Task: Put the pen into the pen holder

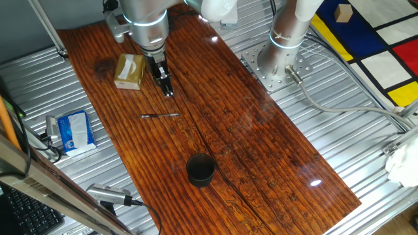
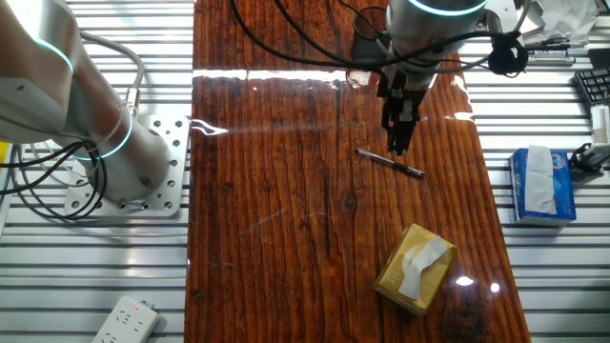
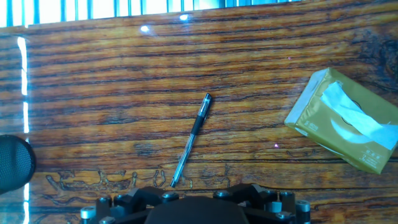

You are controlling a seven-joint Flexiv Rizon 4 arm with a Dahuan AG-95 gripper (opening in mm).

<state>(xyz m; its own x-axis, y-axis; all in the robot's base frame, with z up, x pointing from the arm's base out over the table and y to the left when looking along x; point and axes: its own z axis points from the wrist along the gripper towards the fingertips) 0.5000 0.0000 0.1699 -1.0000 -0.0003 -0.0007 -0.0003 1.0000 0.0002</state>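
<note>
The pen (image 1: 160, 115) is a thin dark stick lying flat on the wooden table (image 1: 261, 150). In the hand view the pen (image 3: 191, 140) lies diagonally just ahead of the hand. The pen holder (image 1: 200, 169), a short black cup, stands upright nearer the table's front end, and its rim shows at the left edge of the hand view (image 3: 12, 163). My gripper (image 1: 168, 91) hangs above the table, just beyond the pen and apart from it. From the other side the gripper (image 2: 398, 145) hovers over the pen (image 2: 391, 162). The fingers look narrow and their gap is not readable.
A yellowish tissue box (image 1: 128, 70) sits beside the gripper (image 2: 415, 269) (image 3: 345, 121). Off the wood lie a blue tissue pack (image 1: 76, 130) and a silver tool with a cable (image 1: 108, 194). The arm's base (image 1: 284, 39) stands on a metal plate to the right.
</note>
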